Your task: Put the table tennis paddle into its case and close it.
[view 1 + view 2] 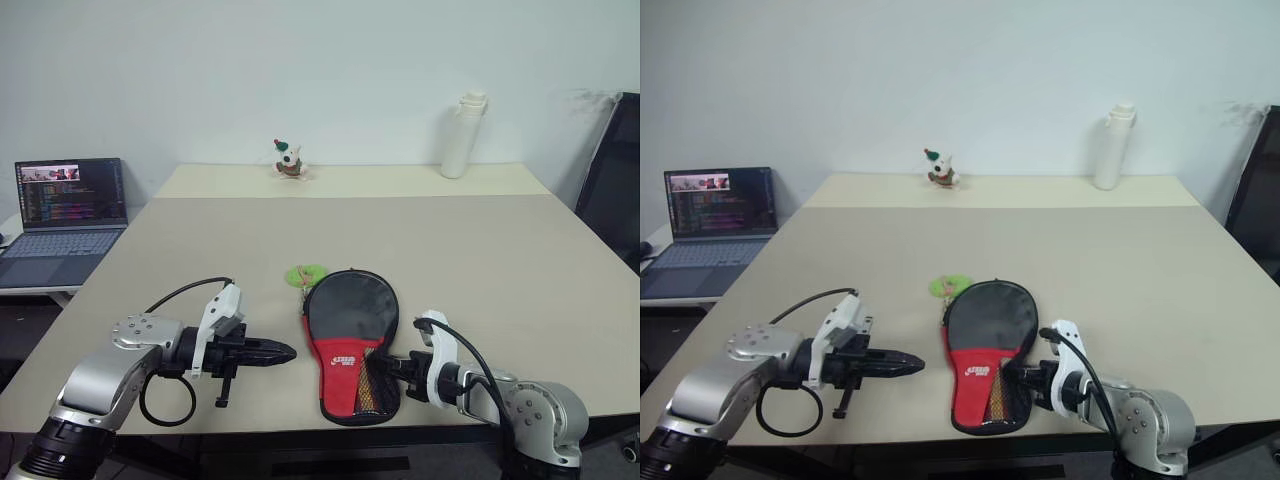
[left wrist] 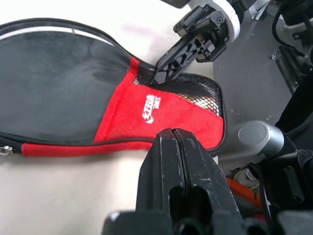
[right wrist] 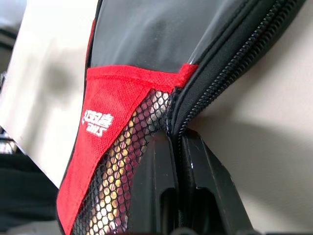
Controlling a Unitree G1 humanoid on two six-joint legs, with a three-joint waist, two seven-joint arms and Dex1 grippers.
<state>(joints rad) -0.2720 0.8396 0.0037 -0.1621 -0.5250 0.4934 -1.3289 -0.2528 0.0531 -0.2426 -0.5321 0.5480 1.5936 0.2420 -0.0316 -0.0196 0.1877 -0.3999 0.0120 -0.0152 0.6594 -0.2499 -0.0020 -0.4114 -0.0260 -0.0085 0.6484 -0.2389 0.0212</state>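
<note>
Both robot hands sit low at the near edge of the desk (image 1: 520, 260), with the case (image 1: 350, 340) lying flat between them. Its red end points at the robot, and the left hand (image 1: 285, 352) waits just beside it with its two black fingers pressed tight together, holding nothing. On the other side, the right hand (image 1: 385, 365) is squeezed shut on the case's zip edge by the netting, where something wooden shows inside.
</note>
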